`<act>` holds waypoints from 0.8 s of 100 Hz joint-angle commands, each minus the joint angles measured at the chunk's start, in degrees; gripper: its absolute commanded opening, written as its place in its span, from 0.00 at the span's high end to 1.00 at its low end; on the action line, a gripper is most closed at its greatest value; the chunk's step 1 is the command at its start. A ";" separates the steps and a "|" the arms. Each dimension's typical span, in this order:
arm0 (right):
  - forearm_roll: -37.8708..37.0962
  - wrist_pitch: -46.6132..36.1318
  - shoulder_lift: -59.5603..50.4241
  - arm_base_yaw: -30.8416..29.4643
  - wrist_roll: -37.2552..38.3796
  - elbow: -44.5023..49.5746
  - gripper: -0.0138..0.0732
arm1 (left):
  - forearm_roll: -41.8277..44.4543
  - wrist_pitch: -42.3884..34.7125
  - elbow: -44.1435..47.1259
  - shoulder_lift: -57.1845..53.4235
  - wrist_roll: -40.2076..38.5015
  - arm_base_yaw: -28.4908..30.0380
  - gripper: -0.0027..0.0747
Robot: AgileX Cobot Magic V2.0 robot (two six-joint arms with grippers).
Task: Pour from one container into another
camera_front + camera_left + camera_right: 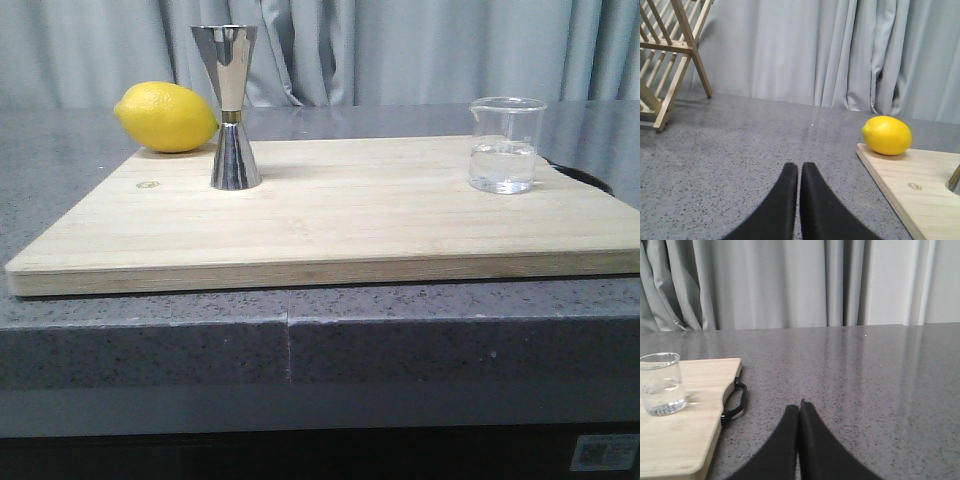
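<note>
On the wooden board [330,215], the beaker [507,145] stood upright at the far right, part-filled with clear liquid. The jigger [232,108] stood upright at the far left, beside a lemon [166,117]. Left gripper [800,175] and right gripper [799,412] were pressed together, holding nothing, over bare counter [300,330]. Neither arm appeared in the front view.

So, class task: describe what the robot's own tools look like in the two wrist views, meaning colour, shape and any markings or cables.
Only the fingers show. The left tool has two matte black fingers, broad at the base and curving to narrow rounded tips. The right tool looks the same: two plain black tapered fingers. No markings, cables or arm links are visible in any view.
</note>
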 commanded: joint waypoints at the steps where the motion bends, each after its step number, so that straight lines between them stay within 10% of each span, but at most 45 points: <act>1: 0.00 -4.93 -1.08 -0.22 -0.43 0.28 0.89 | 0.07 -4.63 1.61 -1.20 -0.09 -0.43 0.99; 80: 0.00 -16.72 -1.08 -0.22 -0.43 0.28 0.89 | 0.07 -4.68 1.61 -1.20 -0.09 -0.43 0.99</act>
